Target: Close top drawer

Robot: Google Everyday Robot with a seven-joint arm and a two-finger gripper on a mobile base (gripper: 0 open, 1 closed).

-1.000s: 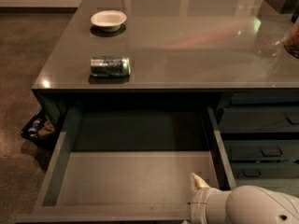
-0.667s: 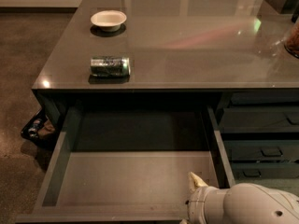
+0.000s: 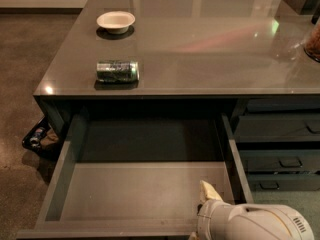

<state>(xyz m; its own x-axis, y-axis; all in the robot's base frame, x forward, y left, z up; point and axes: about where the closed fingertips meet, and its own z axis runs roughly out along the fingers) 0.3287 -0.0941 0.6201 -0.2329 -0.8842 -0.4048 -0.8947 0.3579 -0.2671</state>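
The top drawer stands pulled far out from under the grey counter, showing its flat grey bottom and thin sides; it is empty. Its front wall runs along the bottom edge of the view, and the pull handle is out of view. My gripper is at the drawer's front right corner, at the end of the white arm. Two pale fingertips show, one only barely, the other reaching over the front wall into the drawer.
A green can lies on its side on the counter, near its front edge. A white bowl sits further back. A stack of narrower drawers is at the right. A dark bin stands on the floor at the left.
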